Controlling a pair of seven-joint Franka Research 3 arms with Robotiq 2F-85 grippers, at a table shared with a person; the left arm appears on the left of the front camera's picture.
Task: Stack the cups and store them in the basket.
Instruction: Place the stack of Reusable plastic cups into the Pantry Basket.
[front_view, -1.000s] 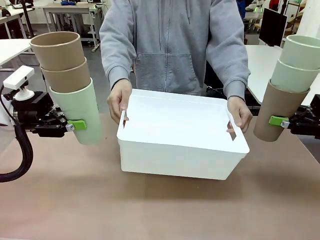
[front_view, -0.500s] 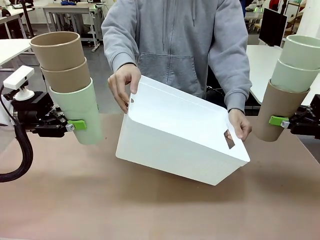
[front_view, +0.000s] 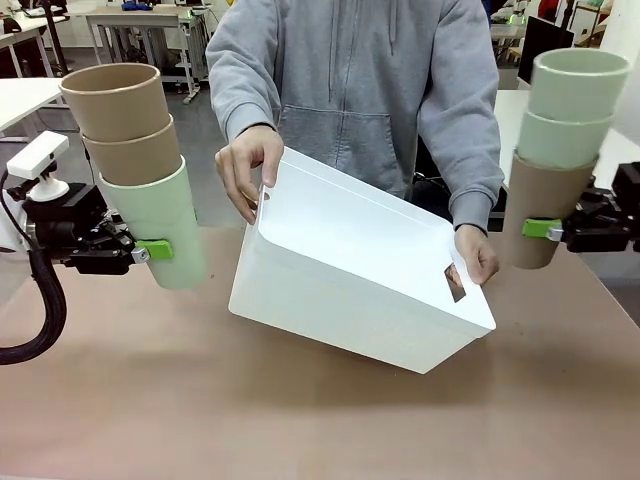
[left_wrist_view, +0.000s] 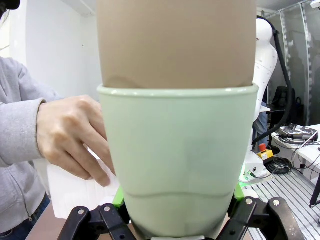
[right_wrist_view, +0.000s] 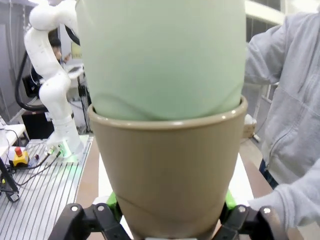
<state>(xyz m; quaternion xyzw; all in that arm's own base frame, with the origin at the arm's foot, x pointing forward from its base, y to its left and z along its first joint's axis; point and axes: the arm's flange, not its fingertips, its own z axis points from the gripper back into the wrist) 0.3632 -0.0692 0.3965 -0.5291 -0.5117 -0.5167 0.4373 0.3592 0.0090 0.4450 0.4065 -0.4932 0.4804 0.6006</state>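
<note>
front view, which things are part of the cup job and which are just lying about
Job: left stack of cups in the left gripper; right stack of cups in the right gripper; basket, tilted by the person's hands.
Lying about: far desks; black monitor.

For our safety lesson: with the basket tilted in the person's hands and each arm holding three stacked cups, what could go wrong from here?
The left end effector and right end effector each grip only the bottom cup. The upper cups of the left stack and right stack are only nested and could slide out if tipped.
The person's hands hold the basket at its rim, so a lowered stack might hit them.
The tilted basket is held up off the table and could shift.
</note>
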